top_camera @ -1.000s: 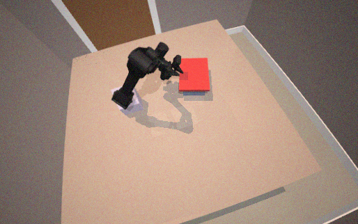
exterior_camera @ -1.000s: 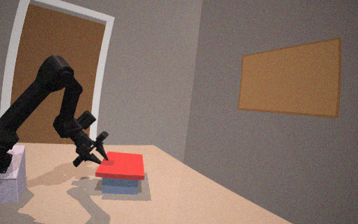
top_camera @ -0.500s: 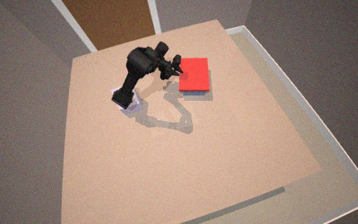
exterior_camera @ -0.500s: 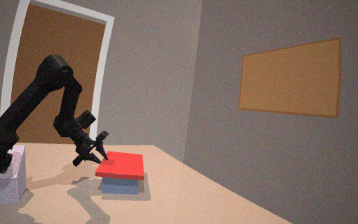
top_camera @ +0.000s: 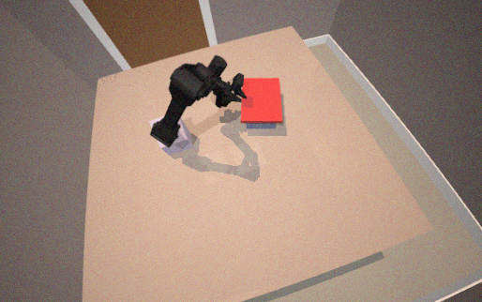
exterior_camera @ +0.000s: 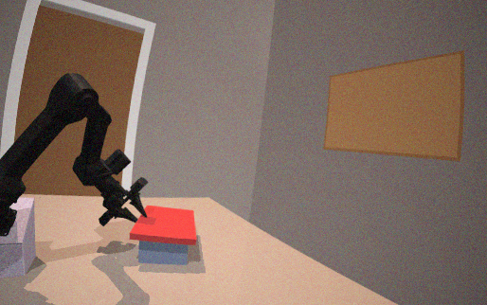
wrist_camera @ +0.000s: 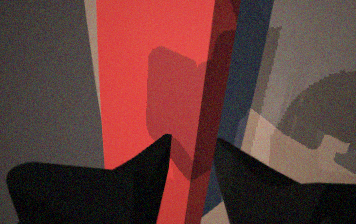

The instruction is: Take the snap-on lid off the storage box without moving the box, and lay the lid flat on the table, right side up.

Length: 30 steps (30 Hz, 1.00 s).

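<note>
The red square lid (top_camera: 264, 103) (exterior_camera: 171, 226) (wrist_camera: 125, 65) lies flat, right side up, on top of the blue storage box (top_camera: 261, 126) (exterior_camera: 163, 254) (wrist_camera: 251, 40), and sticks out past its walls. The box stands upright on the table (top_camera: 211, 225) (exterior_camera: 246, 279). My gripper (top_camera: 243, 98) (exterior_camera: 142, 219) (wrist_camera: 192, 142) is shut on the lid's near edge, on the arm's side. One finger is over the lid's top and the other is at its side or underside. The far finger's exact contact is hidden in the top and exterior views.
A pale purple block (top_camera: 185, 136) (exterior_camera: 26, 227) stands at the arm's base, left of the box. The table's back edge and right edge are not far from the box. The arm's shadow falls on the table in front of the box.
</note>
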Tool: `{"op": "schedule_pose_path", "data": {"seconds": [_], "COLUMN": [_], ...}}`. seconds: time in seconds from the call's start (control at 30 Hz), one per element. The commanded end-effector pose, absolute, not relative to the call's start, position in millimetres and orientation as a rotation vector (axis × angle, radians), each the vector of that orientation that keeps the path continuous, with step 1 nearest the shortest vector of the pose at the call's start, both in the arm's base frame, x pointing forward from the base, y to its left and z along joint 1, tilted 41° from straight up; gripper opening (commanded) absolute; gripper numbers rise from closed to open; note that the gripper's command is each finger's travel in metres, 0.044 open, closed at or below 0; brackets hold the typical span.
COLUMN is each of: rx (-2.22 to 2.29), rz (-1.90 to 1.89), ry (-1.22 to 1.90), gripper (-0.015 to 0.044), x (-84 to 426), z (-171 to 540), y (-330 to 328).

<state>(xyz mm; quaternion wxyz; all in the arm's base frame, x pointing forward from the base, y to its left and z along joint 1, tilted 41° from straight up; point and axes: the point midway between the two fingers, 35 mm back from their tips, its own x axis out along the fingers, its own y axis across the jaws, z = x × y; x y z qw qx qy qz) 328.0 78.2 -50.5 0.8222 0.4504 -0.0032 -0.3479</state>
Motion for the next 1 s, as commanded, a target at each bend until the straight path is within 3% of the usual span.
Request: {"op": "schedule_pose_path", "data": {"seconds": [0.0, 0.97], "rx": [0.962, 0.962], "rz": [-0.734, -0.734], "ry": [-0.013, -0.012], "gripper": [0.0, 0.0], "x": [327.7, 327.0], "z": [-47.5, -43.1], "y": [81.0, 84.7]}}
